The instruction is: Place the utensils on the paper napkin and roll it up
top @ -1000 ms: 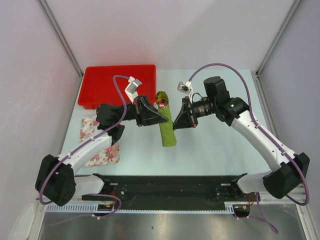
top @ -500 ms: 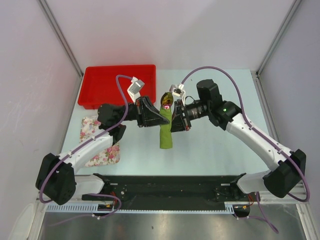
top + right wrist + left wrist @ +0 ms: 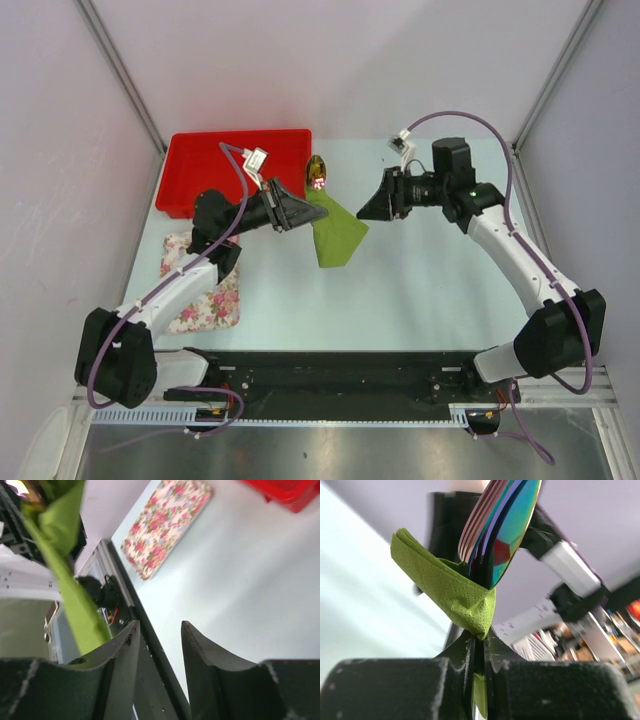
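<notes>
Two grippers are in view. The left gripper (image 3: pixel 303 212) is clamped narrow on the paper napkin (image 3: pixel 335 232), which fans out partly unrolled past its fingertips. The utensils (image 3: pixel 318 172) protrude from the napkin's end just beyond that grip. The right gripper (image 3: pixel 372 205) has its jaws parted and holds nothing; the napkin lies ahead of it, apart.
</notes>
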`<state>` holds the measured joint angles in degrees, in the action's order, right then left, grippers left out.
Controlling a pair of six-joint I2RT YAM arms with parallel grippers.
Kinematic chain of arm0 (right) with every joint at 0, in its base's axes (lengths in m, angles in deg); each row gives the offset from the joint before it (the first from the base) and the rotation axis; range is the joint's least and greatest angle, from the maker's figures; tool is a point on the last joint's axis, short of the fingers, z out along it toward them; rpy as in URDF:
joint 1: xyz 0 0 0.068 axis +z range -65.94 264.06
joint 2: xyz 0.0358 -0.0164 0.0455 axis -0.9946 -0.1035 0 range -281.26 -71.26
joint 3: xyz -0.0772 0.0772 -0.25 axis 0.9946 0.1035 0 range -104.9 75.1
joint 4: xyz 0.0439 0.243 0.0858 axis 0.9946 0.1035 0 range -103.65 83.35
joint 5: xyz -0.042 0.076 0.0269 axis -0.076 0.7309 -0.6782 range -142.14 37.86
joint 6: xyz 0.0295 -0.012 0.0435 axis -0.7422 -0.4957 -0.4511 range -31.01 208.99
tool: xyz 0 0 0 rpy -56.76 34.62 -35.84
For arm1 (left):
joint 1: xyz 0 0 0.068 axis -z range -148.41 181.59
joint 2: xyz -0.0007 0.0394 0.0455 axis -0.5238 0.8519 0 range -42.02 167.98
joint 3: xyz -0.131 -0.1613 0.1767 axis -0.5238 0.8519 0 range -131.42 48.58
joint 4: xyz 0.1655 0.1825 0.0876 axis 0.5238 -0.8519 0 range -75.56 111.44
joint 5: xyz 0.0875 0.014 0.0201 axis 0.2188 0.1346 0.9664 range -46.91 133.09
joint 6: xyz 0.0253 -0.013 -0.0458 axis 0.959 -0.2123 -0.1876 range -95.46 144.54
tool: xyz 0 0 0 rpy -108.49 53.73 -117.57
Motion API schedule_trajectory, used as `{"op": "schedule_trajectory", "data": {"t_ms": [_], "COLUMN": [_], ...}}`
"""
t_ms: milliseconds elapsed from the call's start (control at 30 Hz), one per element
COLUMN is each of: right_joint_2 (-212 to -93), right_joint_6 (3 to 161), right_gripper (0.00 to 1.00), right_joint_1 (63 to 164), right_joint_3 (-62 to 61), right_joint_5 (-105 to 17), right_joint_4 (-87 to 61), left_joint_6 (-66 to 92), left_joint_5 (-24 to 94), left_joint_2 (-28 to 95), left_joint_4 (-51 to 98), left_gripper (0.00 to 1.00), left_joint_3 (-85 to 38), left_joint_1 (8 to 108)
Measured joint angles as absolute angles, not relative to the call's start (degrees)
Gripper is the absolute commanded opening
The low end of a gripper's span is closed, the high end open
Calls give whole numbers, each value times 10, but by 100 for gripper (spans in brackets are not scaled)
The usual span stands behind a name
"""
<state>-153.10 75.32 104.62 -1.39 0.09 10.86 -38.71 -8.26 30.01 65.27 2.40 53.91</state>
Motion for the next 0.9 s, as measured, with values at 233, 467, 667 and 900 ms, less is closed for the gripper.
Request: {"op": "schedule_trajectory", "data": {"t_ms": [233,467,667,900], "right_joint_2": [-1501,-1474,-1506,-1534], "right_joint_6": [739,713,687,679], "right_gripper": [47,61,70,73], "right_joint_1": [1023,1068,1122,1145], "right_joint_3": [-34,-34,-34,-34], "right_joint_5": [-48,-69,-61,-51], "right_joint_4": [118,101,79,49], "left_joint_6": [-332,-319,-324,-345], "left_joint_5": [-13,11,9,-3], "left_joint_2": [316,327,327,327], "left_joint_4": [529,486,508,559], "left_gripper": [0,0,0,0], "left_joint_3": [12,-10,-11,-10], "left_joint_1": [512,513,523,529]}}
